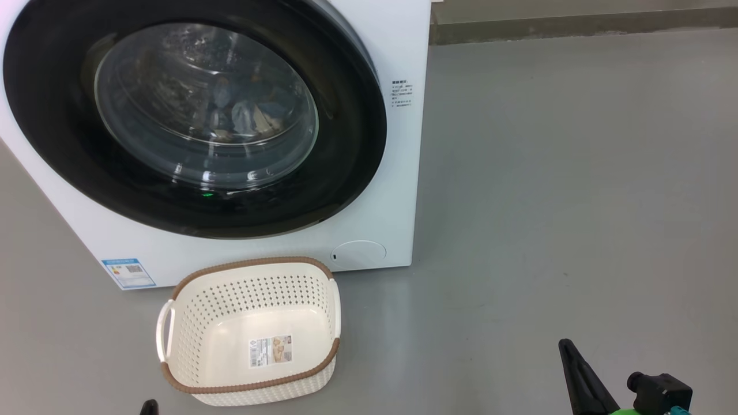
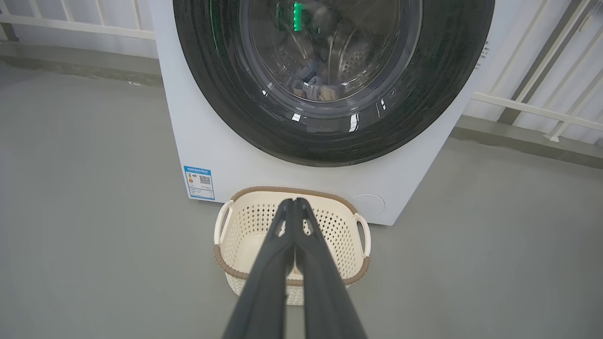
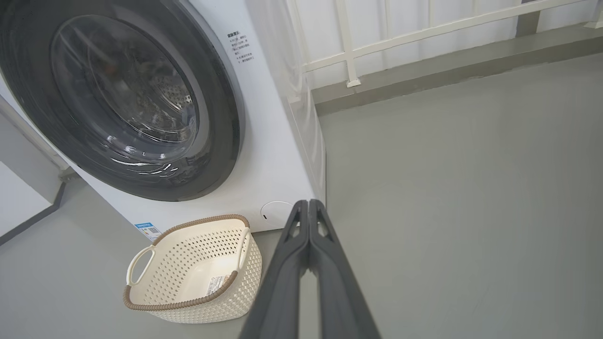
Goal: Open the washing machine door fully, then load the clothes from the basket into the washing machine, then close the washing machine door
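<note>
Currently, left gripper (image 2: 294, 201) and right gripper (image 3: 308, 202) are both pressed together, unloaded; washing machine door (image 1: 196, 115) closed behind basket (image 1: 248, 294).

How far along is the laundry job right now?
Looks finished: the basket is empty and the clothes lie inside, behind the closed washing machine door. In hand: nothing; the left hand and right hand are shut and empty. Nothing visible remains.

The washing machine door (image 1: 204, 106) sat shut, the clothes (image 1: 249, 113) dim behind its glass. The cream basket (image 1: 248, 264) stood empty just before the washing machine (image 1: 398, 173).
</note>
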Motion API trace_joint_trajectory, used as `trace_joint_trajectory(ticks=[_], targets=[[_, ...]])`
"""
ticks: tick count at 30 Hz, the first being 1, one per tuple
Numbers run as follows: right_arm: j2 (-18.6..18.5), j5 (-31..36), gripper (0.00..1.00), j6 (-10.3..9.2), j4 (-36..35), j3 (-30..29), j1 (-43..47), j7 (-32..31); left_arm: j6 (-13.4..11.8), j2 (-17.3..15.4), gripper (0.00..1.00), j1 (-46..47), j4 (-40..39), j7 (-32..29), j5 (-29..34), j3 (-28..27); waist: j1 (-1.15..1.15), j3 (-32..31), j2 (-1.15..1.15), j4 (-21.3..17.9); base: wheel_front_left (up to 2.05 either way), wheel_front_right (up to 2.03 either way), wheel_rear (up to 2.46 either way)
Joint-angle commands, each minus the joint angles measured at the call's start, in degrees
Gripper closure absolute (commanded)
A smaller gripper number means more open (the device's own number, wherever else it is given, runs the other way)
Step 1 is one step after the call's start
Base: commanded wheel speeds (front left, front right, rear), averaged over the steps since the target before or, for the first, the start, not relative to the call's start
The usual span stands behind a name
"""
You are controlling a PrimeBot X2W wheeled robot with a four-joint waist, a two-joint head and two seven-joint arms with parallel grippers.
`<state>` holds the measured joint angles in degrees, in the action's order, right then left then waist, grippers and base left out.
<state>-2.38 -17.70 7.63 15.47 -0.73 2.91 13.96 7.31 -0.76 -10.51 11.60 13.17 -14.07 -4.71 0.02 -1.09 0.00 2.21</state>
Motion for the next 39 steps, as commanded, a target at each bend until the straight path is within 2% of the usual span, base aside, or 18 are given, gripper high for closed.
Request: trace_joint_trajectory(ticks=[1, 5, 39], targets=[[-0.29, -2.12, 1.0, -0.01, -1.44, -0.15, -1.24, -0.47, 0.01, -0.7, 1.0, 1.0, -0.98, -0.36, -2.22, -0.36, 0.1, -0.03, 0.0, -0.05, 0.0, 0.0, 0.0], [-0.37, -4.67, 1.0, -0.01, -1.38, -0.25, -1.55, -1.08, 0.02, -0.75, 1.0, 1.55, -0.84, -1.0, -4.81, -0.4, -0.01, 0.13, 0.0, -0.12, 0.0, 0.0, 0.0], [-0.78, -25.45, 1.0, -0.05, -1.39, -1.36, -3.75, -6.32, 0.06, -1.15, 1.0, 5.98, 0.12, -6.43, -26.18, -0.8, -0.02, 0.47, 0.0, -0.73, 0.0, 0.0, 0.0]])
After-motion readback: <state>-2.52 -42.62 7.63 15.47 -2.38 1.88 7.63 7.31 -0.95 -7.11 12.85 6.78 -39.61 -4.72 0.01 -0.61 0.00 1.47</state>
